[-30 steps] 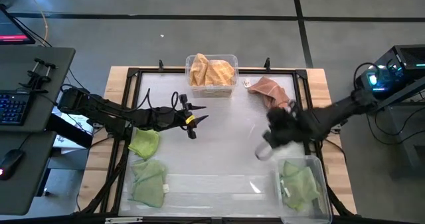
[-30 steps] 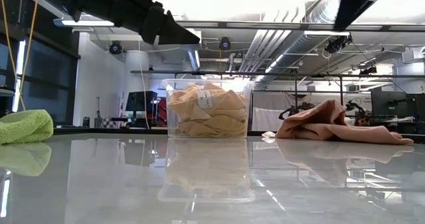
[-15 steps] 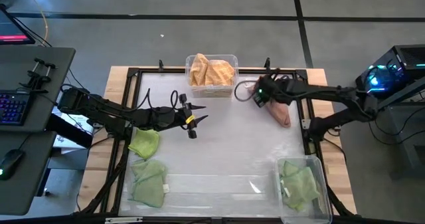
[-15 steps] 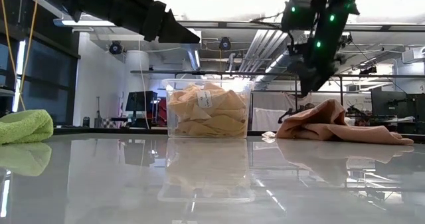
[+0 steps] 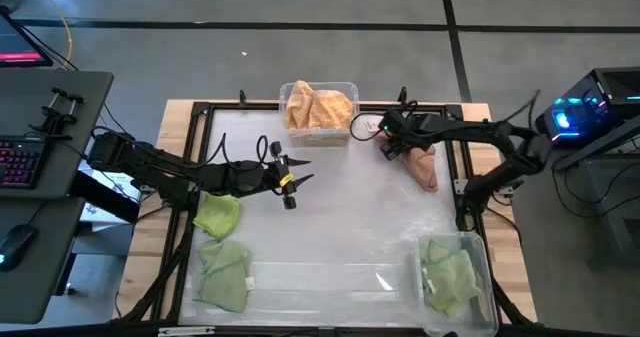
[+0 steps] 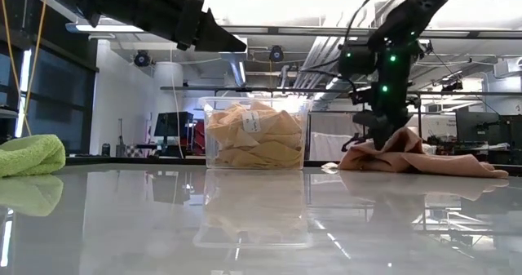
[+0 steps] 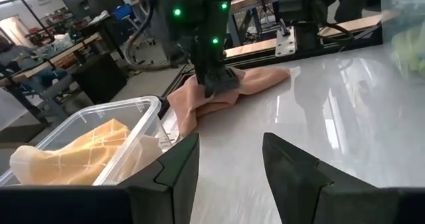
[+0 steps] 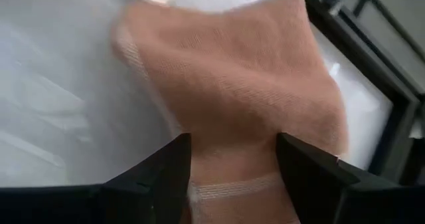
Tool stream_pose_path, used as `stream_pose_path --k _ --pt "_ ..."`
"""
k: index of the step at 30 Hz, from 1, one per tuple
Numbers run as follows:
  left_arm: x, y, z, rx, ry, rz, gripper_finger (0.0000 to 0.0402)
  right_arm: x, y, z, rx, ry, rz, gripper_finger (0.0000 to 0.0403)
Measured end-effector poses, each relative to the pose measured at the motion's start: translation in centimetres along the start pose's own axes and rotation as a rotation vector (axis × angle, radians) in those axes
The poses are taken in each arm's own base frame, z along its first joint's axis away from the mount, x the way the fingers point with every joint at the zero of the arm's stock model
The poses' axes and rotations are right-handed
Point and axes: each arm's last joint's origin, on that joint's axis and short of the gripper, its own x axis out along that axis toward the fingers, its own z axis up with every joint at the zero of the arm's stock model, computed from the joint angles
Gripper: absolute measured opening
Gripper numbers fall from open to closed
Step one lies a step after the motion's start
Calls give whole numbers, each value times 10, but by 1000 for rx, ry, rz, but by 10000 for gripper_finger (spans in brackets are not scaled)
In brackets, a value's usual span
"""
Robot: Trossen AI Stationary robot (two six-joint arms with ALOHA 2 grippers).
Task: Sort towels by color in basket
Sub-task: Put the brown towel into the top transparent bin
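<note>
White tabletop carries the salmon towel near its far right edge; the right gripper straddles it, fingers wide. The left gripper hovers mid-table, fingers apart.

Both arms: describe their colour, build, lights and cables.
Both are dark, slim and jointed. The right tool hangs from a black wrist with green lights and thin black cables. The left tool has a small yellow marking near its tip and looped cables. Its fingers are dark, angular wedges.
</note>
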Motion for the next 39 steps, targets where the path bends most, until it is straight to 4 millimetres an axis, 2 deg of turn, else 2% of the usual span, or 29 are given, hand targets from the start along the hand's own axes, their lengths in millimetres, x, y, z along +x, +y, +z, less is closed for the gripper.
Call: stream_pose_path --k 8,16,18,20,24,27,30,35,39 --pt "-1 -1 0 1 -1 -6 155 1 1 5 -59 40 -54 166" --pt "0 -1 0 2 0 -5 155 -7 1 9 -108 79 4 56" --pt "0 0 0 7 1 -1 155 -12 -1 14 -124 86 12 19" --pt "0 0 0 10 3 -1 155 -21 -1 18 -137 93 26 7" --pt "0 0 -1 13 10 -2 155 -50 3 16 -176 85 42 14" --pt "0 0 -3 17 31 -9 155 -71 8 6 -154 64 46 12" --pt "0 -1 -5 -1 51 -13 155 -83 8 -7 -116 107 31 26" --pt "1 -2 -9 -9 82 -20 154 -87 11 -18 -79 129 -25 100" --pt "0 -3 -11 -5 97 -23 154 -72 16 -27 -17 123 -36 171"
